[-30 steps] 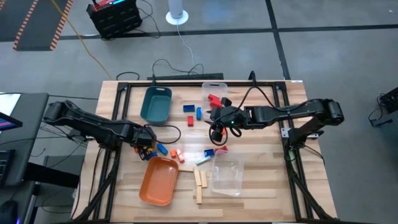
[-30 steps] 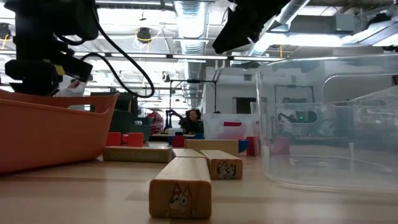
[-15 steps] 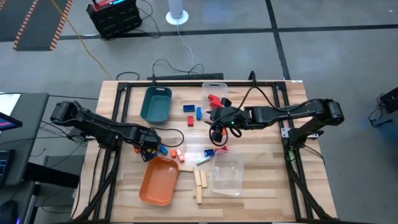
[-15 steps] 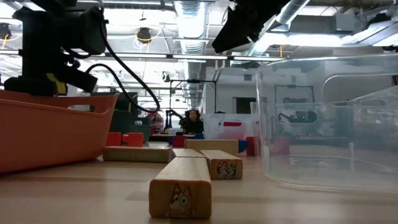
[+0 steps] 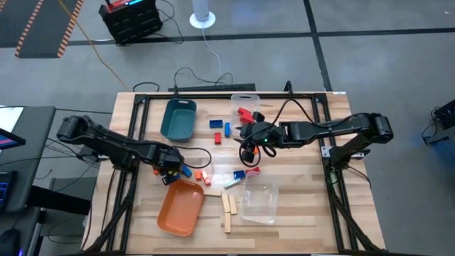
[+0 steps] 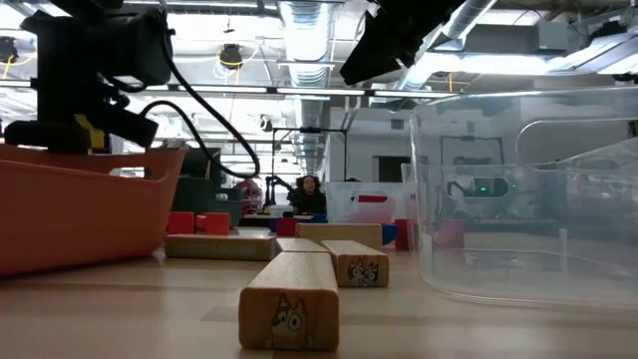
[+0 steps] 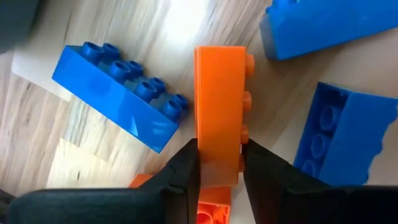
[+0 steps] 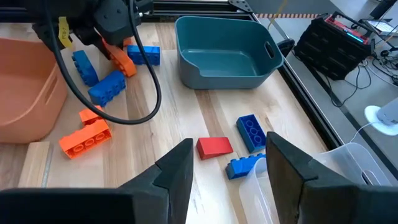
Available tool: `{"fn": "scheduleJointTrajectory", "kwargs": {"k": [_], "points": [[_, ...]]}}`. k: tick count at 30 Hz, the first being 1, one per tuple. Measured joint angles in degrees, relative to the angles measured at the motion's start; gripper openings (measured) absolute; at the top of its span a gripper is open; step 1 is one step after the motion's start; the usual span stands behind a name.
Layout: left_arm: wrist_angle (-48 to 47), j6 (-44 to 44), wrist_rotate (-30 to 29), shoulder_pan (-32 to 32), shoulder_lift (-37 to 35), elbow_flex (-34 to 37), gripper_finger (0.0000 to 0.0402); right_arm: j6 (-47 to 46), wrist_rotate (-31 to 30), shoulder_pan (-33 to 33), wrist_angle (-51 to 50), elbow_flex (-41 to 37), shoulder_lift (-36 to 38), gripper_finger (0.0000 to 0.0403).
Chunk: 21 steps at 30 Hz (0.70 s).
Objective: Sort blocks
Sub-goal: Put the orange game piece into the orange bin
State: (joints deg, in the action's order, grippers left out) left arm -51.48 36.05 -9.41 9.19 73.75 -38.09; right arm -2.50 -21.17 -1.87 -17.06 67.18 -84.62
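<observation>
My left gripper (image 5: pixel 169 165) points down near the table's left side, shut on an orange brick (image 7: pixel 219 106) that lies among blue bricks (image 7: pixel 121 96); the right wrist view shows the orange brick (image 8: pixel 123 60) too. Two more orange bricks (image 8: pixel 86 135) lie close by. My right gripper (image 8: pixel 227 162) hangs open above the table's middle, over a red brick (image 8: pixel 214 147) and blue bricks (image 8: pixel 250 132), touching nothing. Wood blocks (image 5: pixel 228 206) lie flat near the front. My left gripper pinches the orange brick between its two fingers (image 7: pixel 186 171), one on the smooth underside and one on the studded face (image 7: pixel 244 155), at the brick's near end. The fingers come from above, pointing down. I cannot tell whether the brick is off the table.
An orange tray (image 5: pixel 181 208) sits just in front of my left gripper and a teal tray (image 5: pixel 178 119) behind it. One clear bin (image 5: pixel 259 201) stands at the front right, another (image 5: pixel 245 101) at the far edge. A cable loops under my left wrist.
My left gripper has gone a little toward the table's right edge and down onto the bricks, and is still moving. My right arm has not moved.
</observation>
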Motion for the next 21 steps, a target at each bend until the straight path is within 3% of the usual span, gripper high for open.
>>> {"fn": "scheduleJointTrajectory", "kwargs": {"k": [12, 21], "points": [[-2.86, 2.15, -0.93, 0.27, -12.91, -4.3, 0.0095, -0.07, 0.02, 0.01, -0.02, 0.0, 0.0, 0.0175], [4.71, -3.57, 0.68, 5.96, -19.19, -6.98, 0.0097, -0.53, 0.02, 0.06, -0.47, 0.0, -0.02, 0.0175]]}}
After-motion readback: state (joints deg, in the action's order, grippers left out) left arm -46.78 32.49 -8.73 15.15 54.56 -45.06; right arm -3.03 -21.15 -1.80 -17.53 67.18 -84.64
